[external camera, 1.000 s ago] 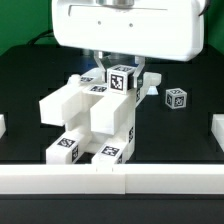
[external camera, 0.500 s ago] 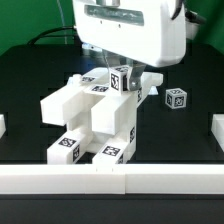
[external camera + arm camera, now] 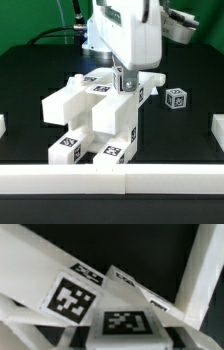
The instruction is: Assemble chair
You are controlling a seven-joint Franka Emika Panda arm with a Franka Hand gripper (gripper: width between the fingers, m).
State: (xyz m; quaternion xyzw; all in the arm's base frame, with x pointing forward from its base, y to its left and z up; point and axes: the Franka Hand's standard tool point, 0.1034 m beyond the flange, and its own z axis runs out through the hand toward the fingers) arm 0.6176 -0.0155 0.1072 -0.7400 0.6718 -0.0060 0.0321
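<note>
Chair (image 3: 95, 125): part-assembled, stood mid-bench (image 3: 30, 75). Gripper (image 3: 124, 82): closed on a tagged piece at the chair's top rear. Small tagged block (image 3: 176, 98): loose, right of the chair. Step judged: seating the piece; release required next.

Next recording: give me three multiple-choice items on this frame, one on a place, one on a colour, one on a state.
1. Where is the small loose cube?
A. on the exterior view's right of the chair
B. on top of it
C. in the gripper

2. What colour is the table surface?
A. white
B. black
C. red

3. The gripper is:
A. wide open, far away
B. out of view
C. shut at the chair's top

A: it lies apart on the table. B: dark around the parts. C: fingers closed on the tagged part.
</note>
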